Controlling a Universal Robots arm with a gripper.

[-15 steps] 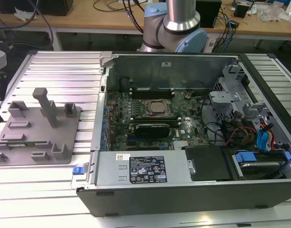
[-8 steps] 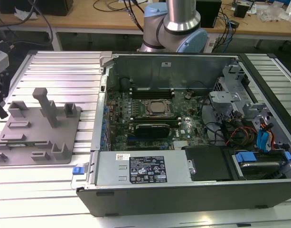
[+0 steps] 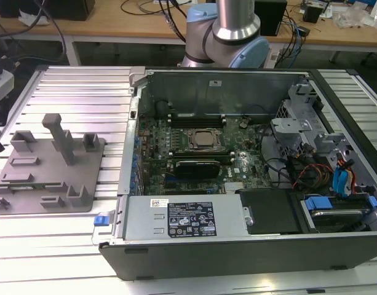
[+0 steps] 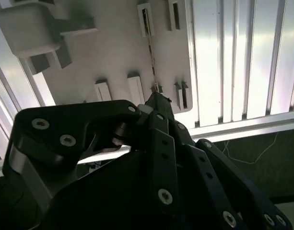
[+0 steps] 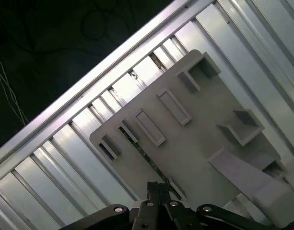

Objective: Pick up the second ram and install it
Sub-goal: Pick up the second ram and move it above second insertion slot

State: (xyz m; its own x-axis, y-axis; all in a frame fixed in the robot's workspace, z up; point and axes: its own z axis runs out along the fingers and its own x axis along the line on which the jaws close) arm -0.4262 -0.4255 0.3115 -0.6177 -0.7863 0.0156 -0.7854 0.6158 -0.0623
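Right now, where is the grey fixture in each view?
Exterior view: fixture on the table, at the exterior view's left of the case.
Second wrist view: fixture behind the ram that the claw grips.
First wrist view: fixture behind the same ram and claw.
Shared landmark: its tall post.

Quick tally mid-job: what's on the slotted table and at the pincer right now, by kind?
second ram: 1
grey fixture plate: 1
open computer case: 1
pincer: 1
Total: 4
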